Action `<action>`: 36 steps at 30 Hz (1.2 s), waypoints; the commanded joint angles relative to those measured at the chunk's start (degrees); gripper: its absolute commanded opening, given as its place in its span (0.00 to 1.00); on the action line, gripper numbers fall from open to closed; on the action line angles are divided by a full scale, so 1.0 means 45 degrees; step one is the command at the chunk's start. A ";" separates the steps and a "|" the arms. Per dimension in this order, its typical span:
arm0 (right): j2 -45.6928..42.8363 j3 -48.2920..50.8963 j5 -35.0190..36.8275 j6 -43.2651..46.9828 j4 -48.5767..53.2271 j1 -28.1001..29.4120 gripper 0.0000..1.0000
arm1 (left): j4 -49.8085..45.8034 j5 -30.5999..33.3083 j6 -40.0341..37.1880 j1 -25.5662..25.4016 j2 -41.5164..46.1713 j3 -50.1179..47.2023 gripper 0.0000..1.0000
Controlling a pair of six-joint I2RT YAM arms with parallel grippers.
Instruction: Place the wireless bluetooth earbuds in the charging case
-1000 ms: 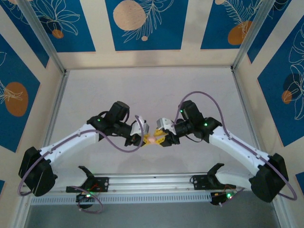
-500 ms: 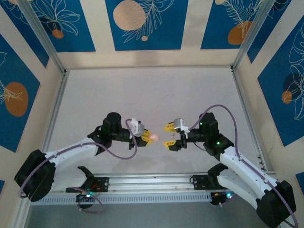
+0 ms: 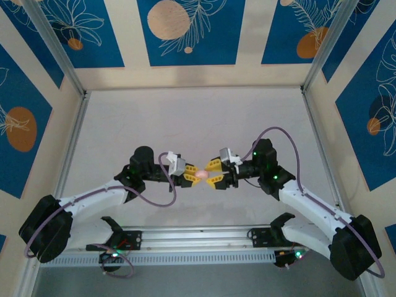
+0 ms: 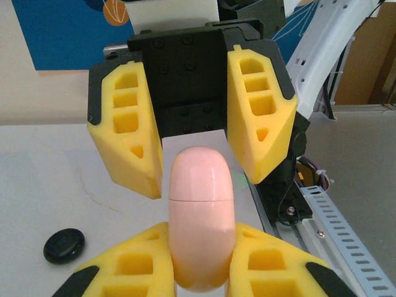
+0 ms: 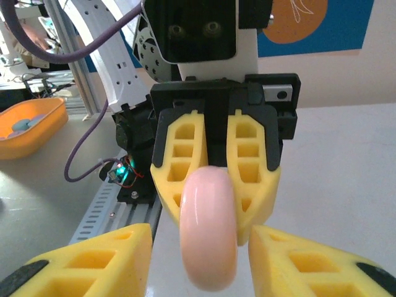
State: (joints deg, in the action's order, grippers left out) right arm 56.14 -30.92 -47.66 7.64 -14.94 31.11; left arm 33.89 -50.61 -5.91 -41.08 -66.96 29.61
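Note:
The pale pink charging case (image 3: 201,175) hangs in the air between the two arms, above the near middle of the table. My left gripper (image 3: 191,174) is shut on its lower half (image 4: 201,216), with the lid seam showing above my yellow fingers (image 4: 136,263). My right gripper (image 3: 213,174) is open, and its fingers (image 5: 93,260) stand on either side of the case (image 5: 208,235) with a gap on both sides. In the left wrist view the right gripper's jaws flank the top of the case. The earbuds are out of view.
A small flat black rounded thing (image 4: 64,245) lies on the table (image 3: 185,117) below and left of the case. An orange tray (image 5: 31,127) holding small items sits off beside the frame rail. The aluminium rail (image 3: 198,238) runs along the near edge.
The two grippers met a second ago, then the right one pulled back to the right and opened wide. Now it has come back left, with narrower jaws around the case in the left gripper.

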 commanded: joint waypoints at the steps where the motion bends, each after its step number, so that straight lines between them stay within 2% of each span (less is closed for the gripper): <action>1: 0.0267 -0.0489 -0.0503 0.0147 -0.0290 0.0137 0.40 | 0.0403 -0.0433 0.0083 -0.0113 0.0179 -0.0060 0.14; 10: 0.0571 -0.0680 -0.0447 0.0419 -0.0257 0.0274 0.31 | -0.0017 -0.0394 0.0063 -0.0136 0.0450 0.0124 0.15; 16: 0.0515 -0.0780 -0.0405 0.0873 0.0110 0.0278 0.20 | -0.0116 -0.0415 0.0084 -0.0121 0.0527 0.0256 0.16; 18: 0.0438 -0.0830 -0.0386 0.1133 0.0392 0.0274 0.17 | -0.0259 -0.0414 0.0046 -0.0136 0.0543 0.0324 0.19; 20: 0.0292 -0.1042 -0.0305 0.1795 0.1289 0.0274 0.17 | -0.0548 -0.0361 -0.0127 -0.0120 0.0620 0.0392 0.29; 24: -0.0217 -0.2168 0.0450 0.4200 0.5035 0.0274 0.16 | -0.2513 0.0072 -0.1369 -0.0146 0.1227 0.0650 0.43; 29: -0.0192 -0.3643 0.1327 0.6976 0.9131 0.0292 0.16 | -0.6512 0.0865 -0.3753 -0.0284 0.1827 0.1613 0.45; 32: -0.0040 -0.4032 0.1433 0.7734 0.9920 0.0406 0.16 | -0.7566 0.1142 -0.4355 -0.0349 0.1872 0.1991 0.45; 36: 0.0235 -0.4154 0.1334 0.7726 0.9716 0.0662 0.16 | -0.7634 0.1149 -0.4429 -0.0469 0.1745 0.2090 0.45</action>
State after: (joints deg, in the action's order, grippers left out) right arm 56.14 -47.94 -41.93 38.24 23.53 33.06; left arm 4.89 -46.04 -22.13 -42.30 -59.13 37.56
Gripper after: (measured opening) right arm 0.179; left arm 0.450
